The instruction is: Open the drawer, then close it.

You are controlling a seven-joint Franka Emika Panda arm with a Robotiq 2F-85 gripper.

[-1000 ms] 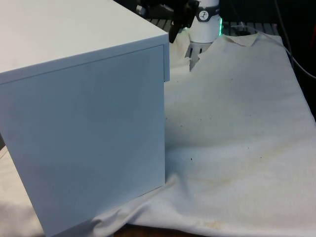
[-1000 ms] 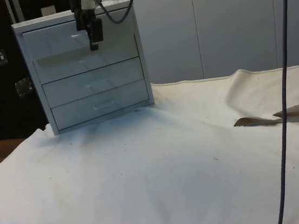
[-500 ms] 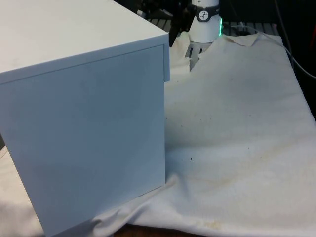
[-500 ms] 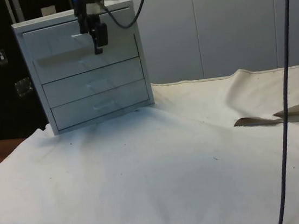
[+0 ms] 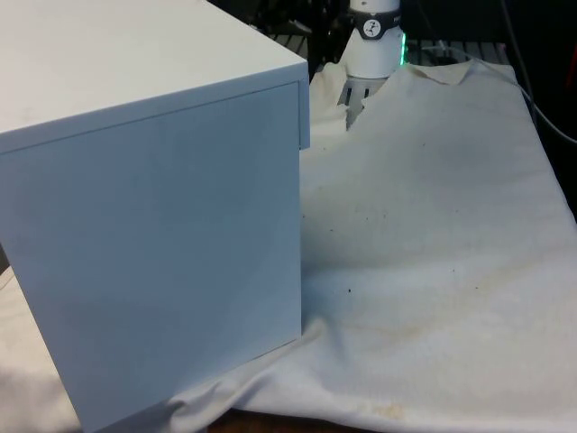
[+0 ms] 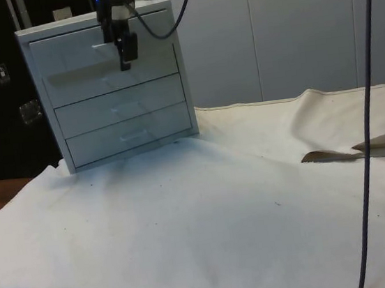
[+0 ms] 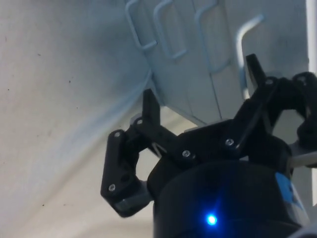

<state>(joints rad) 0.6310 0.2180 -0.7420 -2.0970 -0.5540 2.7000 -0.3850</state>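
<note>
1. White cloth covers the tabletop (image 6: 242,201); dark cabinets stand behind it in the side view; a white chest of drawers (image 6: 112,90) sits at the cloth's far edge.
2. All drawers look flush, so judging from this, no opening shows; the top drawer (image 6: 72,50) appears shut.
3. Black gripper (image 6: 125,50) hangs just before the top drawer's front; its fingers (image 7: 151,106) are spread apart, pinching nothing; the handle (image 7: 245,37) lies near one fingertip.
4. Gripping, pulling out and pushing back seem left to do.

Front view hugs the chest's (image 5: 153,225) side; side view faces its drawers (image 6: 118,100).
</note>
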